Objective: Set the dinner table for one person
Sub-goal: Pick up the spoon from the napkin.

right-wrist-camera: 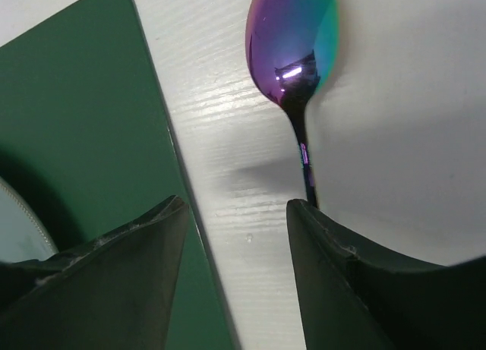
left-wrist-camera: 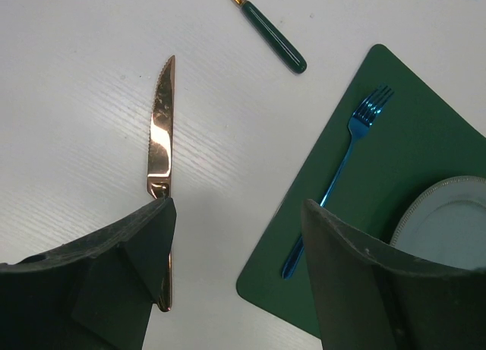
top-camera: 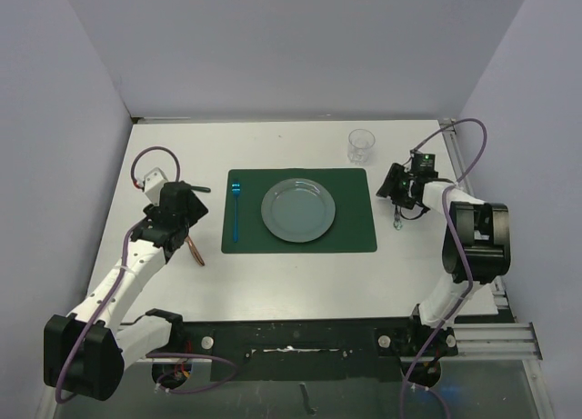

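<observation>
Right gripper (right-wrist-camera: 235, 206) parted, pinching nothing, iridescent spoon (right-wrist-camera: 292, 46) flat on the white dinner table (right-wrist-camera: 425, 137), its handle running under one finger, left gripper (left-wrist-camera: 239, 206) spread wide and empty above copper knife (left-wrist-camera: 161, 126), between them green placemat (top-camera: 355, 233) bearing fork (top-camera: 235, 210) and plate (top-camera: 298, 210), glass (top-camera: 361, 144) farthest.

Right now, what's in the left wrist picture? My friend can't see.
A shiny copper knife lies on the white table, its handle behind one finger of the open left claw. To the right, a blue fork rests on a green placemat beside a plate.
</observation>
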{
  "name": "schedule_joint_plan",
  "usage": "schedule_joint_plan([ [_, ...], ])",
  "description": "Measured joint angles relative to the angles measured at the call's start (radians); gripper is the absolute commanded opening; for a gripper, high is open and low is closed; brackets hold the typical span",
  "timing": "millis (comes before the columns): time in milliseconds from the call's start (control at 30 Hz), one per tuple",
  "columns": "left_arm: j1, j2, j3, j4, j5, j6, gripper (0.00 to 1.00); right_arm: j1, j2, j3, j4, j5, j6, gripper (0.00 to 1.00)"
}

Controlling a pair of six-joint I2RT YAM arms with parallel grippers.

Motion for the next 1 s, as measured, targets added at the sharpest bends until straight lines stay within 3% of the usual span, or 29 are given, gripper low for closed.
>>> schedule_joint_plan([
  [367, 0.0, -0.004, -0.003, 0.0, -0.001, 0.0, 0.65, 0.062, 0.05, 0.048, -0.045, 0.072, -0.02, 0.54],
  [1000, 0.0, -0.002, -0.009, 0.001, 0.003, 0.0, 0.65, 0.063, -0.068, 0.109, -0.152, 0.211, -0.08, 0.54],
])
